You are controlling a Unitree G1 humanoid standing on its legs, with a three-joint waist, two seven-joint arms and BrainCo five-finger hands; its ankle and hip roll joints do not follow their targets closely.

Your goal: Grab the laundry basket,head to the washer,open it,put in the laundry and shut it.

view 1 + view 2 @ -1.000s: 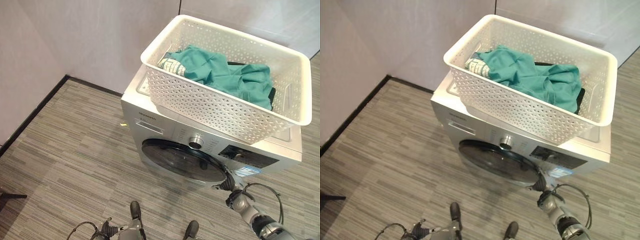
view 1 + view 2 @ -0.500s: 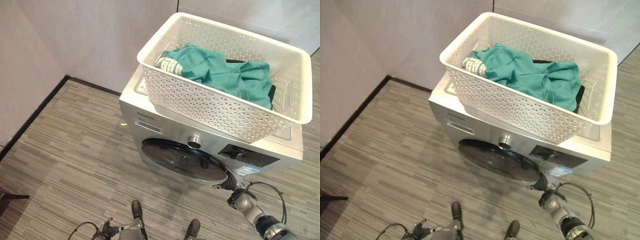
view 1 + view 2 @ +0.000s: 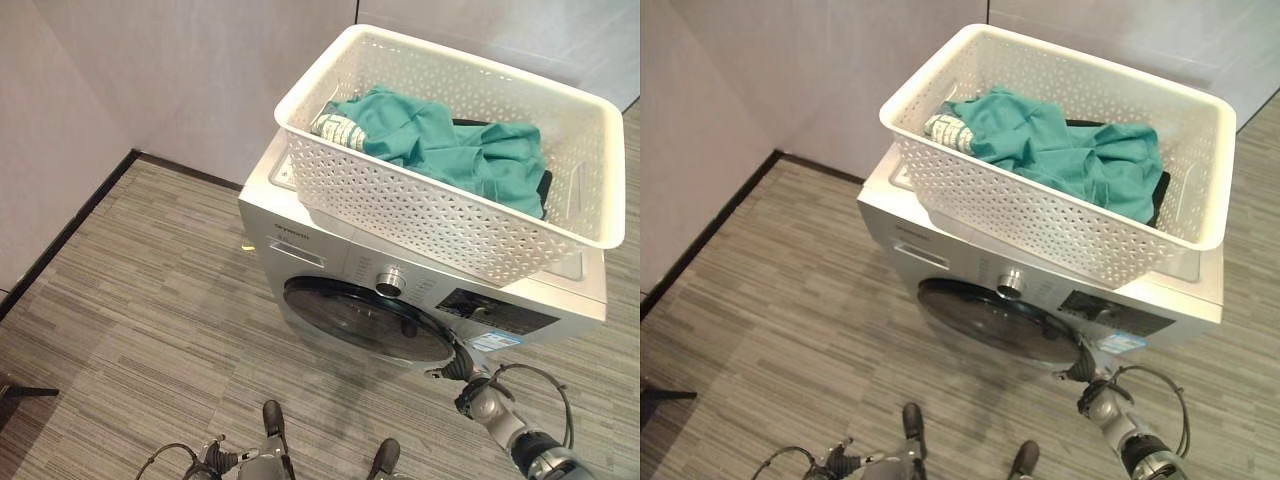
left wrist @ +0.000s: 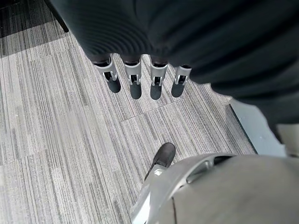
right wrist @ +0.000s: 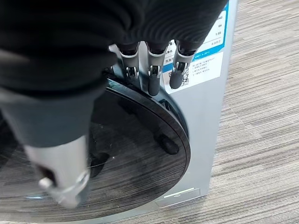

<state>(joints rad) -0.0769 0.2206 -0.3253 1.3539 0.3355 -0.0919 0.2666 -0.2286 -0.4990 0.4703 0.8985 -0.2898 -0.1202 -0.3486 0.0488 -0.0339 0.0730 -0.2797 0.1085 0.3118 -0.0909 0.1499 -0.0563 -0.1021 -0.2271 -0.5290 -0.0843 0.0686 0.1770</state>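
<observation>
The white perforated laundry basket [image 3: 450, 190] sits on top of the silver front-load washer [image 3: 330, 260], with a teal garment [image 3: 450, 145] bunched inside and something dark [image 3: 543, 190] tucked at its far end. The washer's round dark glass door [image 5: 93, 158] looks shut. The right hand [image 5: 149, 70] is up at the door's rim beside the sticker [image 5: 205, 56], fingers straight-ish and touching the edge, not curled around anything. The left hand [image 4: 140, 79] hangs low over the grey striped carpet [image 3: 130, 300], fingers relaxed, holding nothing.
</observation>
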